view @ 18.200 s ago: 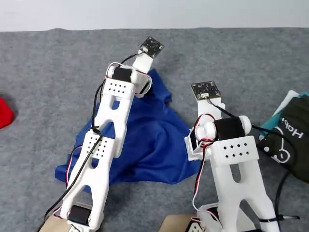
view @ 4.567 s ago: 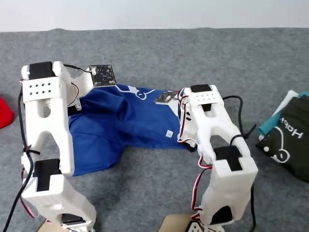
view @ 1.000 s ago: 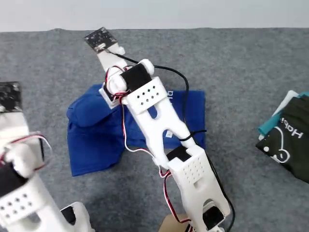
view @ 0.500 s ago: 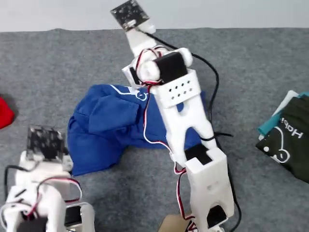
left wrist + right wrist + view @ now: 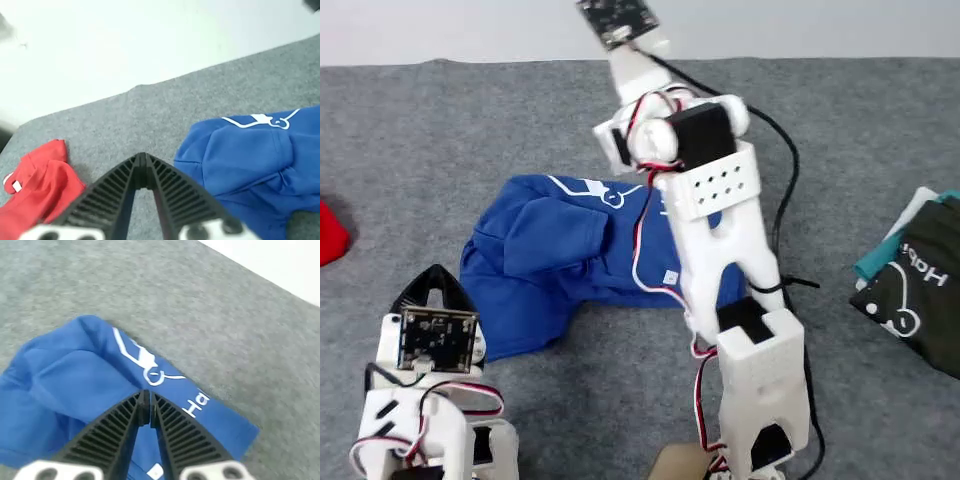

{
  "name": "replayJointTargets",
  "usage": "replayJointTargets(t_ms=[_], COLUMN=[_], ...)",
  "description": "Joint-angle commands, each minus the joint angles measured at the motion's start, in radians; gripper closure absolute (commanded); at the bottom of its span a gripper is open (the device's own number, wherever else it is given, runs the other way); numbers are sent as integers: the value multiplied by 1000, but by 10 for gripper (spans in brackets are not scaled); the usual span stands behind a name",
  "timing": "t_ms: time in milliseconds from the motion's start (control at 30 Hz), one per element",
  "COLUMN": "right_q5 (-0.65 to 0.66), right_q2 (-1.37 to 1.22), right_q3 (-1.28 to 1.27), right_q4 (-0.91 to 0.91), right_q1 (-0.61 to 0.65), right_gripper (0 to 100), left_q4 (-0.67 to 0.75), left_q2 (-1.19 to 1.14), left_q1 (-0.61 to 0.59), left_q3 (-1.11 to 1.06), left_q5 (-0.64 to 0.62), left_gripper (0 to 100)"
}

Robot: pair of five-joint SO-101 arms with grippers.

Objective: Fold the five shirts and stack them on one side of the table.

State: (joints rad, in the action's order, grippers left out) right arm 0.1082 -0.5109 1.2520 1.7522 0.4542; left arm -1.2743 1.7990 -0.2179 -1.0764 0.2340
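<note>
A blue shirt with white print lies crumpled and partly folded in the middle of the grey table; its left part is bunched over itself. My right gripper is shut with nothing in it, held above the shirt's printed edge. The right arm stretches from the front across the shirt's right part. My left gripper is shut and empty, drawn back at the front left, short of the blue shirt. A red shirt lies at the left edge.
A pile of dark and teal shirts sits at the table's right edge. Bare grey cloth stretches behind and left of the blue shirt. A pale wall bounds the table's far edge.
The right arm swung from the shirt's right side up toward the back middle. The left arm drew back to the front left. The shirt's left part now lies bunched over itself.
</note>
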Motion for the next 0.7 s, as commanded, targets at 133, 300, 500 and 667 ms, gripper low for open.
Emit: replayJointTargets(t_ms=[133, 300, 500, 667], right_q5=[8, 8, 8, 23], right_q2=[81, 211, 447, 573], right_q3=[-44, -275, -686, -996], right_q4=[44, 44, 42, 42], right_q1=[-153, -206, -214, -206], right_gripper=[983, 983, 983, 983], left_q4=[110, 127, 60, -9], left_q2=[-132, -365, -690, -835], left_q1=[9, 11, 12, 5], left_q3=[15, 137, 371, 479], left_q5=[8, 8, 38, 101], left_gripper=[964, 938, 937, 938])
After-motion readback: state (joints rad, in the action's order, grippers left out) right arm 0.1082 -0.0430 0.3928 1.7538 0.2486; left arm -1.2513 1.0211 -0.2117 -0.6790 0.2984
